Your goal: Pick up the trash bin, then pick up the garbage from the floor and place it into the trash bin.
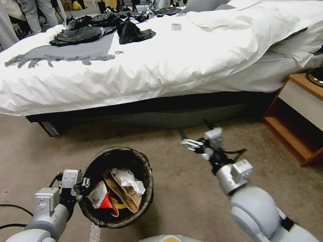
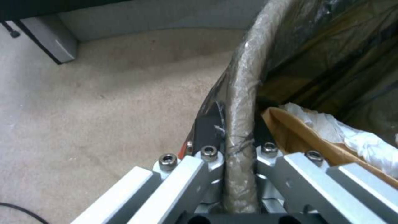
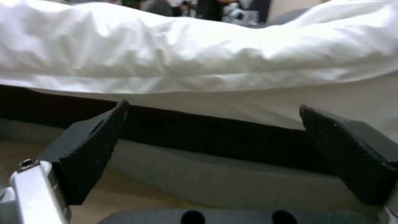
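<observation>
Head view. The trash bin (image 1: 117,188) is seen low and left of centre, over the carpeted floor (image 1: 175,188), just beside the left tool (image 1: 84,184). Its round mouth is wrapped by a dark, crinkled bag liner (image 1: 101,158); the bucket wall beneath is not visible from this angle. Inside, the garbage (image 1: 122,193) is piled: a brown paper bag (image 1: 124,195), crumpled white paper (image 1: 129,179), a red-and-white packet (image 1: 104,200) and a scrap of yellow. What lies beneath that pile cannot be made out. The left tool is met at the near-left rim, but its fingers are small here and their grip is hard to judge. The right tool (image 1: 183,136) is held out over bare carpet toward the bed (image 1: 151,67), well apart from the bin. A wooden nightstand (image 1: 296,117) is cut off at the right edge.

Left wrist view. The grip is made plain: the liner-wrapped rim (image 2: 242,102) is clamped between the dark pads (image 2: 207,123) of the left tool (image 2: 238,124), one outside the bin and one inside. The brown bag (image 2: 303,137) and white paper (image 2: 352,137) are seen just inside the rim. The rest of the bin is cut off.

Right wrist view. The two black fingers (image 3: 91,152) of the right tool (image 3: 213,107) are spread wide with nothing between them; the bed's white duvet (image 3: 186,56) and dark base are faced.
</observation>
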Available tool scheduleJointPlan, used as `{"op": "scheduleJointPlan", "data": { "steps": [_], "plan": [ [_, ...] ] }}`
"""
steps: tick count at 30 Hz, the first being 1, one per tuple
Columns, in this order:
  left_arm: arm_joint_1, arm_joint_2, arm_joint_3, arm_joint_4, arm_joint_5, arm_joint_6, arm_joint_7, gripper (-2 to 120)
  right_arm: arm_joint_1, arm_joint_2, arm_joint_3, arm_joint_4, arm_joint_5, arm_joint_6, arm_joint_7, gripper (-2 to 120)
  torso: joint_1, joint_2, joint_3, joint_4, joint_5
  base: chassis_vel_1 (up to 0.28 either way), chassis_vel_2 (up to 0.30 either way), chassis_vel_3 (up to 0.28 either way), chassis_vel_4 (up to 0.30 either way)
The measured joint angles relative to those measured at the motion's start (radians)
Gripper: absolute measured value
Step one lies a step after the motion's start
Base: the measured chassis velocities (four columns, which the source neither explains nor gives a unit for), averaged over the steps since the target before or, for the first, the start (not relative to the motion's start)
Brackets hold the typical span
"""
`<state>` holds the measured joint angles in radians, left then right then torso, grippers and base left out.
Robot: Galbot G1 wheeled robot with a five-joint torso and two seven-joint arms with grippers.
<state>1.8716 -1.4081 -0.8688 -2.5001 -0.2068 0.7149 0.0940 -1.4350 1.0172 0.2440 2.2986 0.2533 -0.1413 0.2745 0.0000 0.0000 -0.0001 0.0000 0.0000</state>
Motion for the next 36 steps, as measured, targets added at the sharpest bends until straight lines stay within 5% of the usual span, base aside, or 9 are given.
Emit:
{"op": "scheduleJointPlan", "data": {
  "steps": [10,19,36],
  "plan": [
    [0.001,-0.018,-0.008,0.0,0.001,0.007,0.0,1,-0.335,0.238,0.218,-0.006,-0.181,0.176,-0.084,100,0.0,0.0,0.0,-0.0003,-0.0001,0.0,0.0,0.0,0.0],
    [0.003,-0.023,-0.015,0.0,0.004,0.01,0.0,1,-0.426,0.237,0.263,0.008,-0.18,0.261,-0.053,100,0.0,0.0,0.0,0.0001,-0.0001,0.064,0.059,0.054,0.044],
    [0.009,-0.025,-0.017,0.0,0.002,0.012,0.001,1,-0.44,0.234,0.293,0.02,-0.146,0.263,-0.057,100,0.0,0.0,0.0,-0.0002,0.0,0.082,0.089,0.093,0.086]
  ]
}}
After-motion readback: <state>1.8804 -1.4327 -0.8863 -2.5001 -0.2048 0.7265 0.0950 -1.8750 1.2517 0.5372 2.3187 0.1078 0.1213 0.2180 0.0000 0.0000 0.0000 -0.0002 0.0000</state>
